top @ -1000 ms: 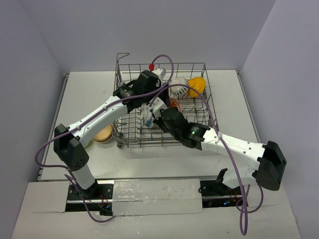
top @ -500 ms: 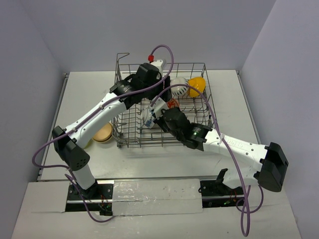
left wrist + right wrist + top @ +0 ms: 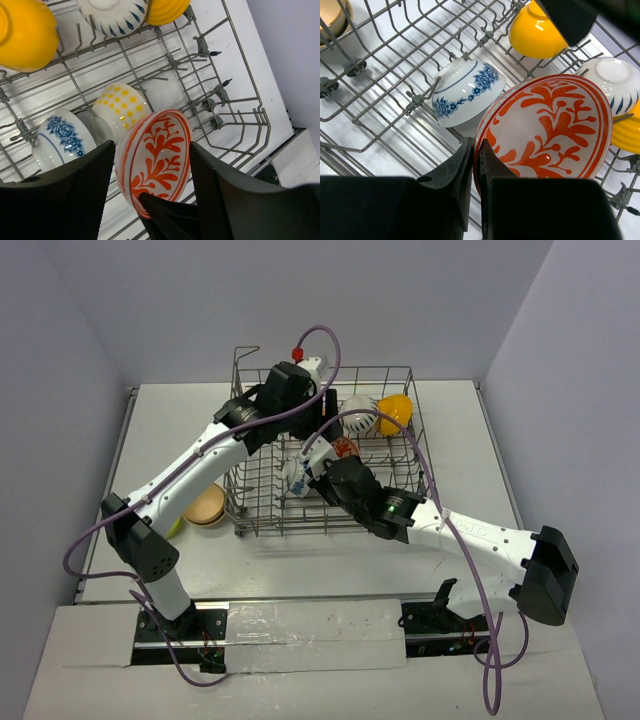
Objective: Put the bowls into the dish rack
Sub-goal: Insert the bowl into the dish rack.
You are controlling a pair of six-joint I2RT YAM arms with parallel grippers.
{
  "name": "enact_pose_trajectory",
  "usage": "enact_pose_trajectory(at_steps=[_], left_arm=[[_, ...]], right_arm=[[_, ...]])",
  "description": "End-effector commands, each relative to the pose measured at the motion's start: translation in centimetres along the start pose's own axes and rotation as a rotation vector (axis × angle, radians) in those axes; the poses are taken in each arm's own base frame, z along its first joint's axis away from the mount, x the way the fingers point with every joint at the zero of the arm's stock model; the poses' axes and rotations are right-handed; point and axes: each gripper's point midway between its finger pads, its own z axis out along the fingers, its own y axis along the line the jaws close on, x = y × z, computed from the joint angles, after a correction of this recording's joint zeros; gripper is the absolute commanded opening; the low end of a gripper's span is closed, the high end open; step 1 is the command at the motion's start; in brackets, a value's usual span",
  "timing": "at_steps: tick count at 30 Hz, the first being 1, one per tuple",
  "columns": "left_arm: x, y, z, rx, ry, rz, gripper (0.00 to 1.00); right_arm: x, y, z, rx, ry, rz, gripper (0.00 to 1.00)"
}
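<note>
My right gripper (image 3: 477,165) is shut on the rim of the red-and-white bowl (image 3: 545,130), which stands on edge inside the dish rack (image 3: 380,368). My left gripper (image 3: 300,385) hangs open above the middle of the rack's far half. From its wrist view the same bowl (image 3: 155,155) shows between its spread fingers (image 3: 75,195), below them. A blue-patterned bowl (image 3: 465,92) lies next to the held one. An orange-yellow bowl (image 3: 396,410) and a white striped bowl (image 3: 357,421) sit at the far right of the rack. A tan bowl (image 3: 207,506) rests on the table left of the rack.
A white bowl with yellow dots (image 3: 120,107) lies among the tines, and a ribbed yellow bowl (image 3: 626,132) sits by the striped one. The rack's raised handle (image 3: 246,352) is at its far left corner. Purple cables loop over both arms.
My left gripper has lifted and drawn back toward the rack's far left corner, its jaws widening. The right gripper and the red-and-white bowl have barely moved.
</note>
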Motion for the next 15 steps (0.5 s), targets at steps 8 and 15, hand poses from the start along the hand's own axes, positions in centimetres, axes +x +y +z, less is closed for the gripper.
enact_pose_trajectory(at_steps=[8,15], left_arm=[[-5.2,5.5,-5.7,-0.103,-0.166,-0.048,0.67],[-7.4,10.9,-9.7,-0.311,-0.277,-0.041,0.67]], right_arm=[[-2.9,-0.5,-0.7,0.009,-0.104,0.038,0.0],[-5.4,-0.6,-2.2,-0.034,-0.128,0.071,0.0]])
